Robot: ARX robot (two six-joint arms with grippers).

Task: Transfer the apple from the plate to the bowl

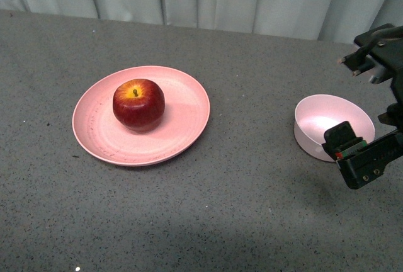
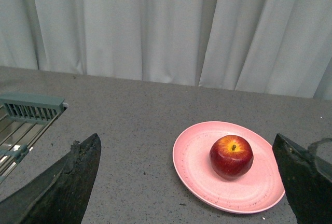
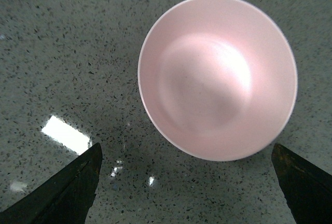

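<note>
1. The round, glossy dark red apple (image 1: 138, 104), yellow-orange around its short stem, sits upright near the middle of the wide, shallow salmon-pink plate (image 1: 94, 136).
2. Smooth and curved, it would likely slip from a shallow pinch; close on its widest girth, clear of the stem.
3. The small, deep, pale pink bowl (image 1: 318, 118) stands well apart on the speckled grey stone-like desk (image 1: 220, 215); lower the apple in, don't drop it.
4. The right gripper (image 3: 185, 149) hovers over the bowl, fingers (image 3: 67, 193) spread wide and holding nothing; the left gripper (image 2: 187, 138), equally wide, faces the plate from afar.
</note>
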